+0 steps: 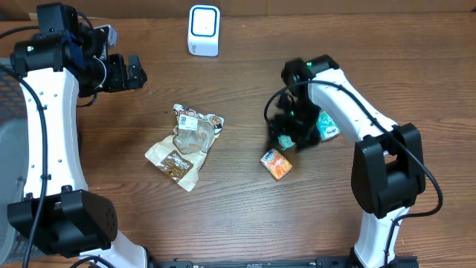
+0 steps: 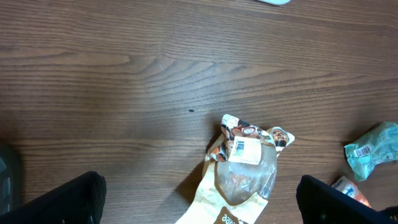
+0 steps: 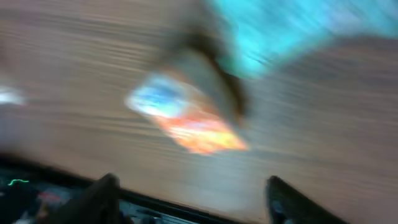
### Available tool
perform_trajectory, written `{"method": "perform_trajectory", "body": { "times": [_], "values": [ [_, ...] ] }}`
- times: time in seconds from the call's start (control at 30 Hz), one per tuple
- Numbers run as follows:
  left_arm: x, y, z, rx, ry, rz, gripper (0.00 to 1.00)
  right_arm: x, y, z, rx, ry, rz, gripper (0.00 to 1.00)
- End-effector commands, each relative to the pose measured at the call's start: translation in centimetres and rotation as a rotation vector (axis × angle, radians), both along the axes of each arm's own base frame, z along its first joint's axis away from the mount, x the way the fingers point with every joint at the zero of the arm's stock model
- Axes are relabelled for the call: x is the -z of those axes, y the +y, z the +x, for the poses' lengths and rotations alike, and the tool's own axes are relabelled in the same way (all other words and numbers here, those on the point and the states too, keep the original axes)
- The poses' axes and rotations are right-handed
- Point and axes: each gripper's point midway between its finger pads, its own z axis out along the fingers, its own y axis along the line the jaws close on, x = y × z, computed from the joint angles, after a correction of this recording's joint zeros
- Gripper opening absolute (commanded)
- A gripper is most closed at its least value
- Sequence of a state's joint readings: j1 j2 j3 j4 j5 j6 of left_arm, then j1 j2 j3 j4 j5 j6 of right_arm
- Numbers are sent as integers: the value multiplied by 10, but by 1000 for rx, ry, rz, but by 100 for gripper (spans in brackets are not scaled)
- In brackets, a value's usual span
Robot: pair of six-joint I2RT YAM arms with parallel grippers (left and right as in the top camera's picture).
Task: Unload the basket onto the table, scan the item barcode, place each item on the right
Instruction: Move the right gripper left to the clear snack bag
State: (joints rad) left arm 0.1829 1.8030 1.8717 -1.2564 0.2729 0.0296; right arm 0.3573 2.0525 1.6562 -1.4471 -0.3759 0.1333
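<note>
A white barcode scanner (image 1: 204, 30) stands at the table's far edge. An orange packet (image 1: 277, 164) lies flat on the wood, and a teal packet (image 1: 328, 126) lies just right of it. My right gripper (image 1: 286, 135) hovers over the gap between them. In the blurred right wrist view its fingers (image 3: 102, 196) stand wide apart with nothing between them, the orange packet (image 3: 186, 118) lying beyond. My left gripper (image 1: 128, 72) is open at the far left, well above the table. A tan snack bag (image 2: 242, 168) with a barcode label lies below it.
The tan snack bag (image 1: 186, 145) sits left of centre. The left wrist view also catches the teal packet (image 2: 373, 149) with its barcode showing. A grey bin edge (image 1: 9, 149) runs along the left side.
</note>
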Motion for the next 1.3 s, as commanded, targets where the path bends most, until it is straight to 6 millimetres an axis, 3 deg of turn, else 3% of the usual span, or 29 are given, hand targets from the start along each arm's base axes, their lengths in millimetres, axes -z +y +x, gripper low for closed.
{"method": "perform_trajectory", "body": {
  "times": [0.0, 0.1, 0.2, 0.43, 0.6, 0.83, 1.03, 1.2, 1.27],
  "values": [
    [2, -4, 2, 24, 0, -1, 100, -48, 58, 9, 2, -52, 340, 99],
    [2, -4, 2, 24, 0, -2, 100, -46, 82, 20, 13, -99, 406, 100],
    [2, -4, 2, 24, 0, -2, 100, -29, 98, 26, 132, -94, 350, 100],
    [2, -4, 2, 24, 0, -1, 100, 14, 148, 11, 310, -67, 300, 98],
    [2, -4, 2, 24, 0, -1, 100, 44, 157, 14, 456, -162, 187, 93],
    [2, -4, 2, 24, 0, -1, 100, 44, 183, 44, 505, -357, 260, 78],
    [2, -4, 2, 24, 0, -2, 100, 67, 188, 32, 510, -295, 229, 68],
    [2, -4, 2, 23, 0, -2, 100, 65, 193, 35, 506, -308, 257, 56],
    [2, -4, 2, 24, 0, -1, 99, 64, 193, 37, 506, -317, 257, 45]
  ]
}}
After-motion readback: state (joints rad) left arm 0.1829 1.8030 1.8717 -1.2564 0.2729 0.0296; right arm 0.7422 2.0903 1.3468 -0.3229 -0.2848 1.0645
